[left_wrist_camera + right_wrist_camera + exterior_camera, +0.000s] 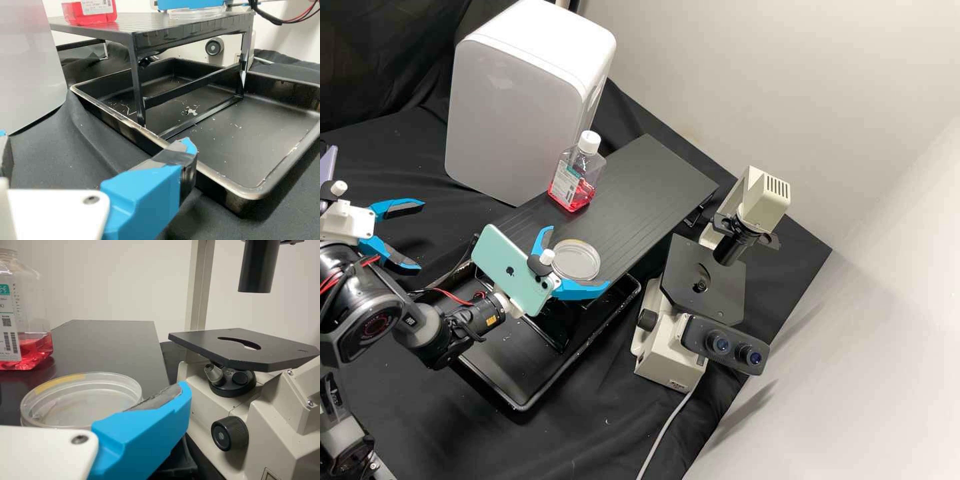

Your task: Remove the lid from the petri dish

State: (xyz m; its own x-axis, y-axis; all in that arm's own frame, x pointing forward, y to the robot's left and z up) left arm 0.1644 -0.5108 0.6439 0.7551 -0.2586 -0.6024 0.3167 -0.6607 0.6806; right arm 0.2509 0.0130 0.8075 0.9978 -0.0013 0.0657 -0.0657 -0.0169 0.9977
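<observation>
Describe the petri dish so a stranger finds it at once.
Find the white box; a black raised shelf stands beside it. At the shelf's near end lies the petri dish: flat, round and clear, unlike the tall bottle of red liquid.

A black cloth (600, 413) covers the bench and hangs in folds at the back left. Behind it rises a plain off-white wall (787, 80), meeting a second pale surface (887, 333) at a corner on the right. Even, soft light casts faint shadows on that surface.
</observation>
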